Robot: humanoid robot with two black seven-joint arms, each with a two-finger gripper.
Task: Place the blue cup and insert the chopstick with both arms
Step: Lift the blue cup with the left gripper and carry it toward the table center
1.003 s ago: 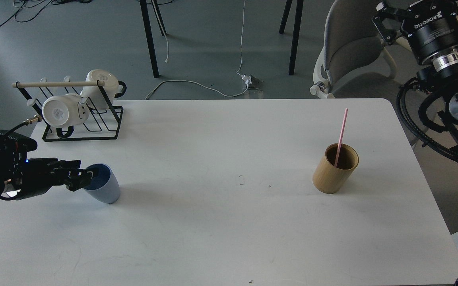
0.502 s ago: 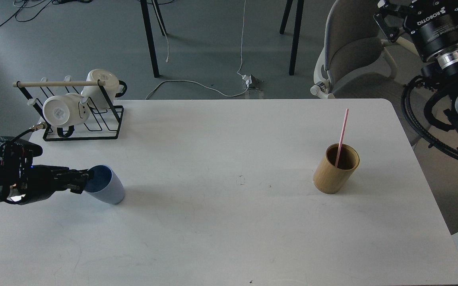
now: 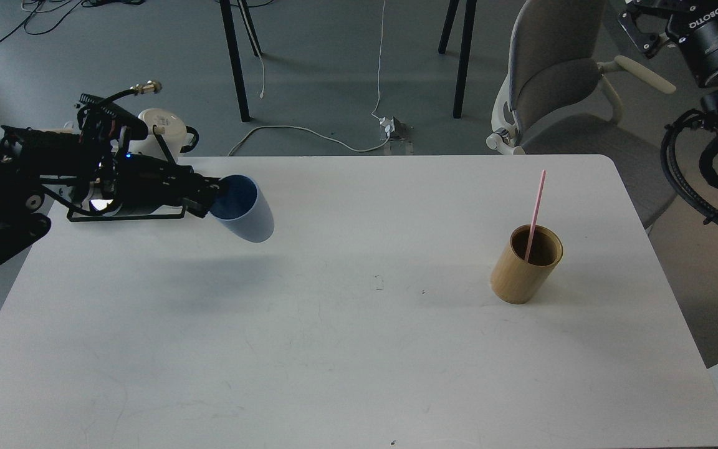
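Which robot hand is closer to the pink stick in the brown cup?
Neither is close, but the right gripper is nearer: it sits above and right of the pink chopstick, off the table. The left gripper, holding the blue cup, is far across the table.

My right gripper (image 3: pixel 636 22) is cut off by the top edge. My left arm (image 3: pixel 53 181) hides most of the rack (image 3: pixel 166 209). The chopstick's (image 3: pixel 536 209) foot is hidden inside the holder (image 3: pixel 524 274).

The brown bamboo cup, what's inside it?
One pink chopstick stands in the bamboo cup, leaning on the rim and poking out high. Its lower end and the cup's bottom are hidden by the wall.
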